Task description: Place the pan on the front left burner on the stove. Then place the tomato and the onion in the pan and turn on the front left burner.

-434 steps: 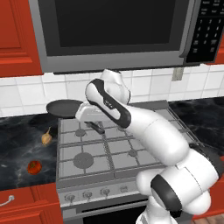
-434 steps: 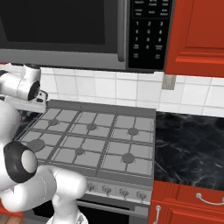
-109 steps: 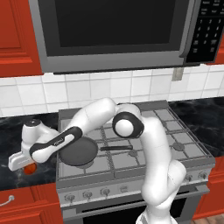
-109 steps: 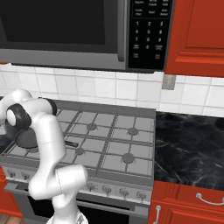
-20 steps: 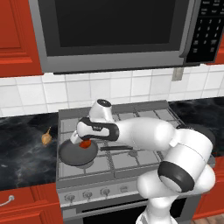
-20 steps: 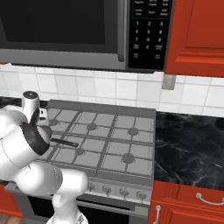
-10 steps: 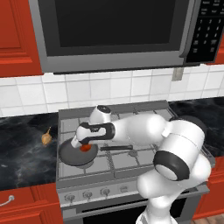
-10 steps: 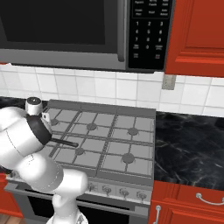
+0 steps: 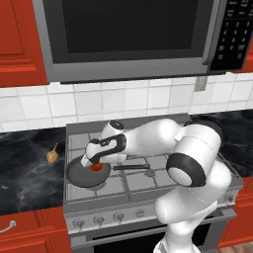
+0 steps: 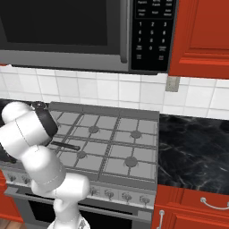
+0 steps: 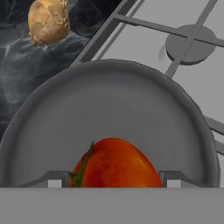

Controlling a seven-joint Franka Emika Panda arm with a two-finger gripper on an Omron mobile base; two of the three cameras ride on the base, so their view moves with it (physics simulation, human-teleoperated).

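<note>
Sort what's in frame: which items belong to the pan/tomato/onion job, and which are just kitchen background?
Job items:
- pan, on the stove at its front left
- tomato, over the pan between the gripper fingertips
- onion, on the counter left of the stove

Background:
- stove knobs
- microwave
- red cabinets
- wall outlet

light: even, bright, flat render | shadows: faint | glare: none | focus: sharp, hand view coarse
</note>
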